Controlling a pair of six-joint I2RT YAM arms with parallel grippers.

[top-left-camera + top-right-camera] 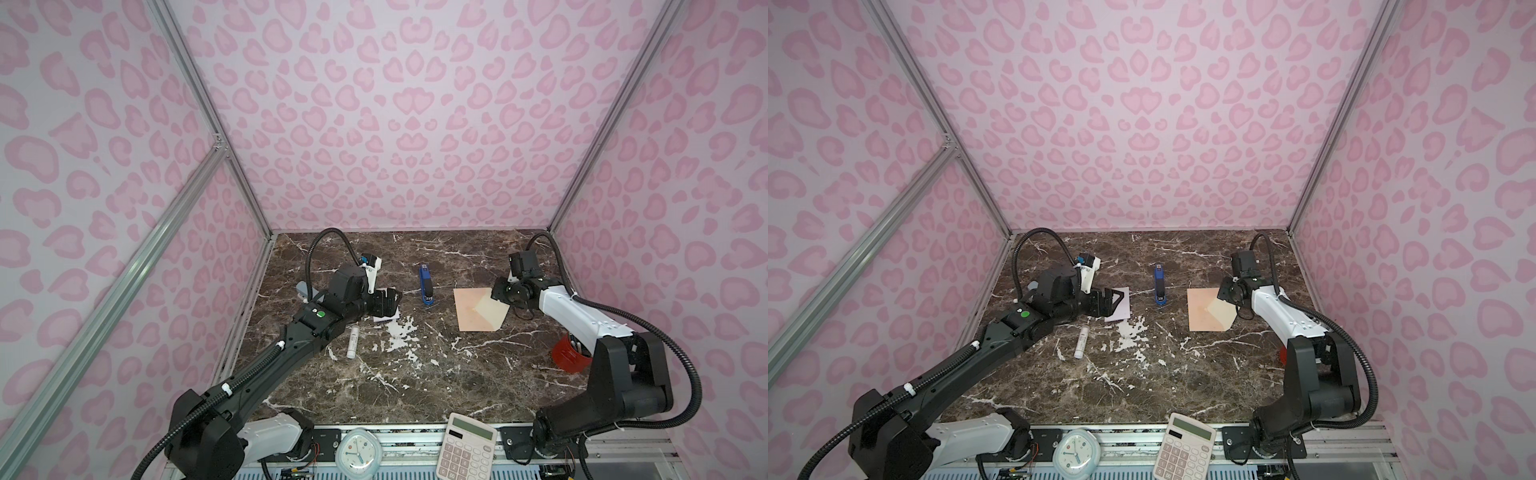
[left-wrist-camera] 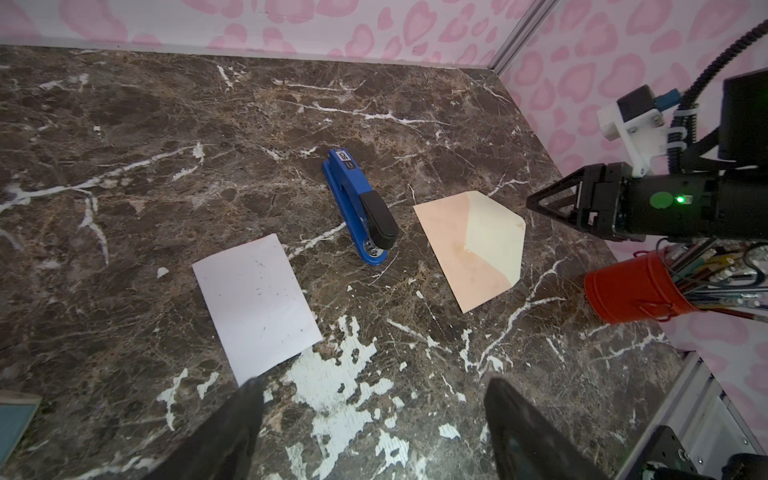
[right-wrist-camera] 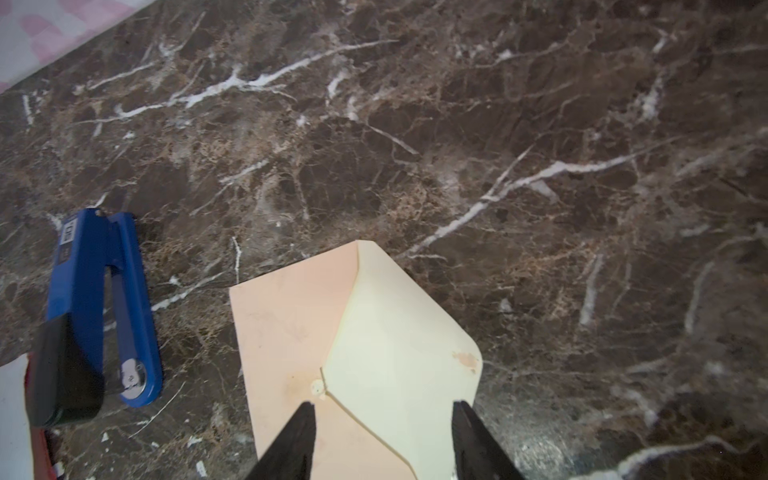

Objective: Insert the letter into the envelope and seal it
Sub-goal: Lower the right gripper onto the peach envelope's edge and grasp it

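The letter (image 2: 257, 307) is a pale sheet lying flat on the marble table, left of the middle. In both top views my left gripper (image 1: 390, 301) (image 1: 1117, 301) hovers over it and hides most of it; only a corner of the letter (image 1: 386, 318) shows in one, more of the letter (image 1: 1121, 307) in the other. Its fingers (image 2: 232, 428) stand wide open and hold nothing. The peach envelope (image 1: 478, 309) (image 1: 1208, 309) (image 3: 291, 324) lies right of the middle, its cream flap (image 3: 395, 332) folded open. My right gripper (image 1: 496, 293) (image 3: 382, 415) is open, with its jaws still in the air by the flap.
A blue stapler (image 1: 426, 286) lies between letter and envelope. A white glue stick (image 1: 353, 343) rests beside the left arm. A red pen cup (image 1: 569, 353) stands by the right arm. A calculator (image 1: 467, 451) and a clock (image 1: 357, 451) sit at the front edge.
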